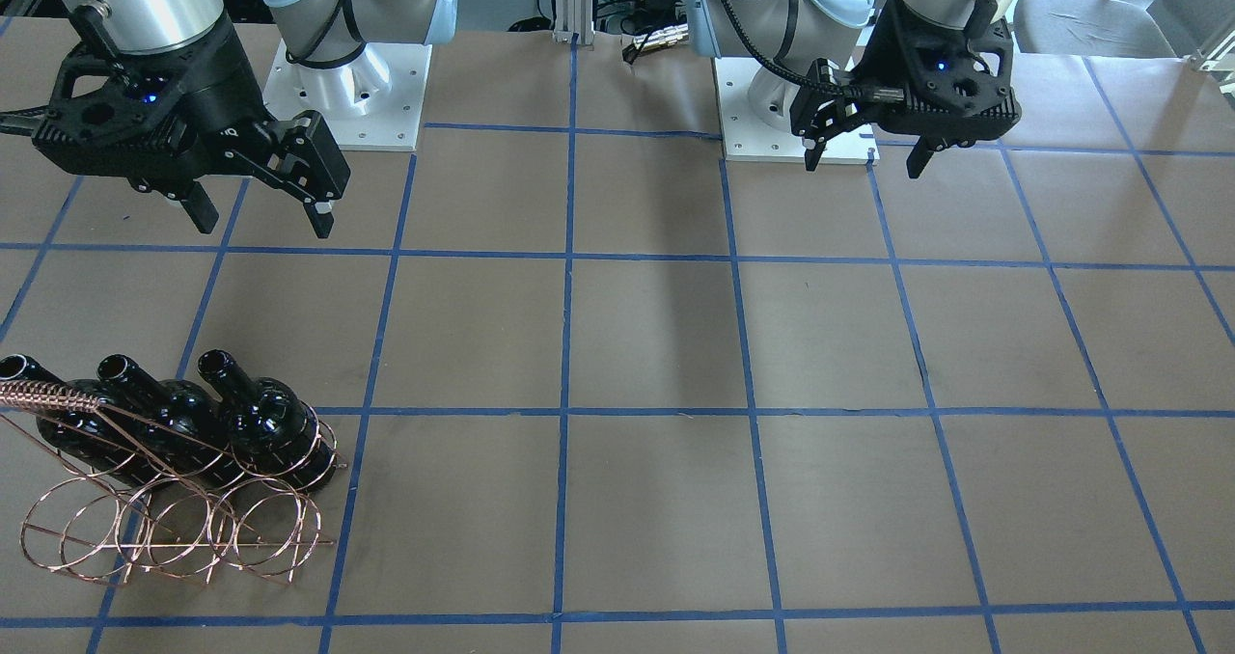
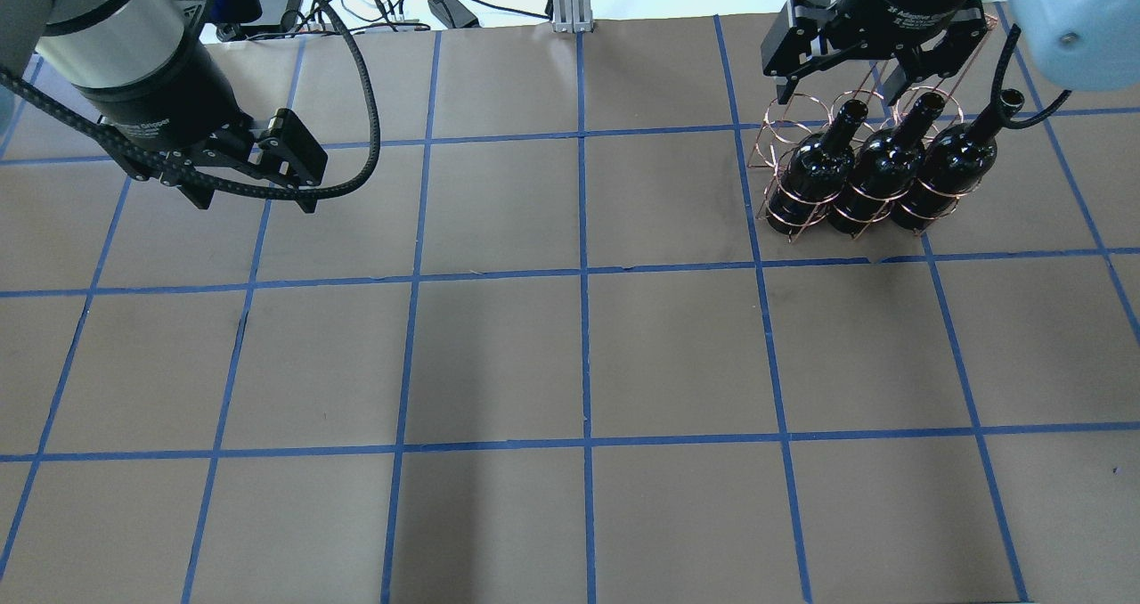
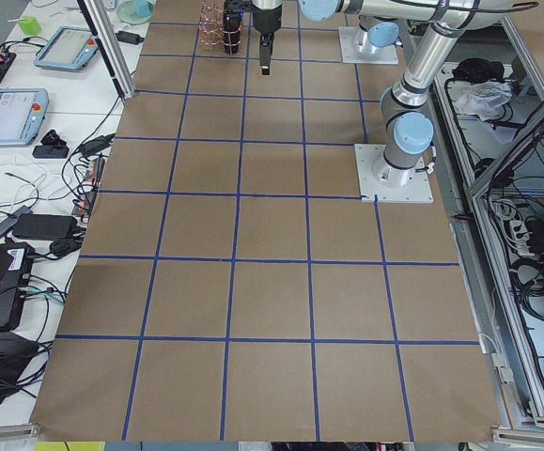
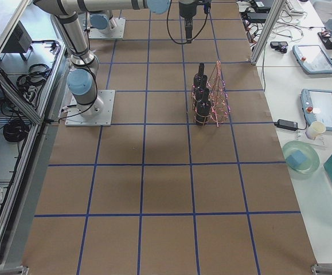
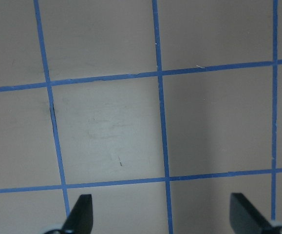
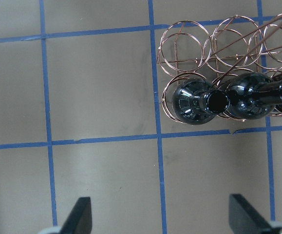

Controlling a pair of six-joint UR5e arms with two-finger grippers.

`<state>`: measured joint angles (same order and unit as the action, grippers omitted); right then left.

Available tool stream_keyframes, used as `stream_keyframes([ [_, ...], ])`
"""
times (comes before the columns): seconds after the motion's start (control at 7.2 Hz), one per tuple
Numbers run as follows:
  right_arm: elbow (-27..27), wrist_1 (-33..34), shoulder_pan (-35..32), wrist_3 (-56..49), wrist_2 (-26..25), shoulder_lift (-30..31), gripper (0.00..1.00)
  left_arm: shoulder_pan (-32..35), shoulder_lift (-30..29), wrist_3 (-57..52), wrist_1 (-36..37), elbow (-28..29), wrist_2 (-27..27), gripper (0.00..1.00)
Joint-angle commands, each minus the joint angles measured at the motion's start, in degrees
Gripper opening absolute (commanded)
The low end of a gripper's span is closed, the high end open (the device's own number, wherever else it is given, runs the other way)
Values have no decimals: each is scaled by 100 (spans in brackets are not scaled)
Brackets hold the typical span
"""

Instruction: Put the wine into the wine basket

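Nearest in the front-facing view, we are seeing the wine basket [image 1: 178,538] with three wine bottles [image 1: 265,422] standing side by side in its row of hoops nearer the robot. Only the right wrist view is looking straight down into a bottle's mouth. Farther back, the right gripper [image 1: 260,215] is hovering with its jaws spread wide and empty. Well across the table, the left gripper [image 1: 865,160] is hanging likewise.
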<state>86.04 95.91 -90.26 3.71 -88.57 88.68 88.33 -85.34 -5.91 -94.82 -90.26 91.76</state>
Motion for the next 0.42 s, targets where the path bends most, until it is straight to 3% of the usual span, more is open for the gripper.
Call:
stream_keyframes([
  [0.0,1,6,0,-2,-2,0,100,0,0,2,-1,-1,8,100],
  [0.28,1,6,0,-11,-46,0,100,0,0,-15,8,-1,0,100],
])
